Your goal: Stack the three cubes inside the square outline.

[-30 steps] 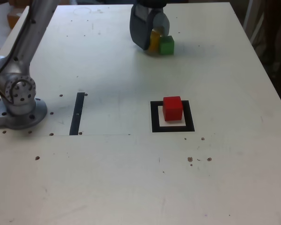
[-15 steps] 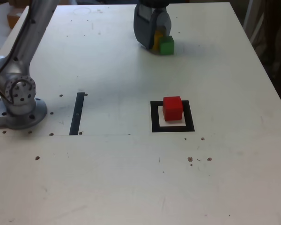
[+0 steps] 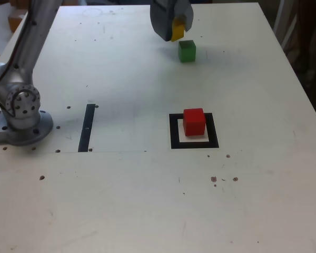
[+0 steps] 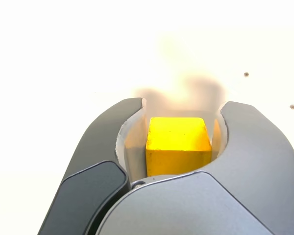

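Observation:
My gripper (image 3: 174, 29) hangs above the far part of the table, shut on the yellow cube (image 3: 177, 30), which is lifted off the surface. The wrist view shows the same yellow cube (image 4: 178, 143) clamped between the two grey jaws of the gripper (image 4: 178, 117). Just in front of it the green cube (image 3: 187, 51) rests alone on the table. The red cube (image 3: 194, 121) sits inside the square outline (image 3: 194, 132) near the middle of the table, toward its far edge.
A narrow black strip (image 3: 87, 127) lies flat at the exterior view's left of the outline. The arm's grey base (image 3: 22, 113) stands at the table's left edge. Small dark specks dot the white tabletop (image 3: 147, 200).
The jaws closed on the yellow cube beside the green one, then lifted it off the table. The green cube stayed in place.

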Available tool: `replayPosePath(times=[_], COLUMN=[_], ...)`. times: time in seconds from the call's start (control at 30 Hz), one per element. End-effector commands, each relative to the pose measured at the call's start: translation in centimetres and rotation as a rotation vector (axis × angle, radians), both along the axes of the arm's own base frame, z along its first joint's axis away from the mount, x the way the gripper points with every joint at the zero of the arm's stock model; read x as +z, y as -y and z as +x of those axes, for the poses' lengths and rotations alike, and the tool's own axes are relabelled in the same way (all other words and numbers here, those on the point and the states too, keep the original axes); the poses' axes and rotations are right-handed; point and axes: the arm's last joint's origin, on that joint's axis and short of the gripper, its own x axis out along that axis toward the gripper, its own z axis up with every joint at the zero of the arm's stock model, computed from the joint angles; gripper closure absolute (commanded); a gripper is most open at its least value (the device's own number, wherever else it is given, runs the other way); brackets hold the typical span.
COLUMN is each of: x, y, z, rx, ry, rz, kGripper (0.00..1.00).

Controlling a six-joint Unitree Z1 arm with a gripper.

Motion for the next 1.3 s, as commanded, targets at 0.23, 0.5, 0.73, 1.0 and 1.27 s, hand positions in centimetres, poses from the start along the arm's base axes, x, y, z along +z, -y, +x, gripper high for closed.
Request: replayPosePath(times=[0.23, 0.5, 0.73, 1.0, 1.27], x=[6.5, 9.7, 9.4, 8.6, 8.0], y=[4.3, 12.5, 20.6, 28.3, 32.7], z=[-0.4, 0.5, 0.6, 0.2, 0.3], rx=[-0.171, -0.378, -0.499, -0.604, -0.600], ry=[0.011, -0.009, -0.052, -0.083, -0.063], rz=[0.019, 0.018, -0.013, -0.017, -0.029], kGripper=[0.70, 0.70, 0.70, 0.70, 0.70])
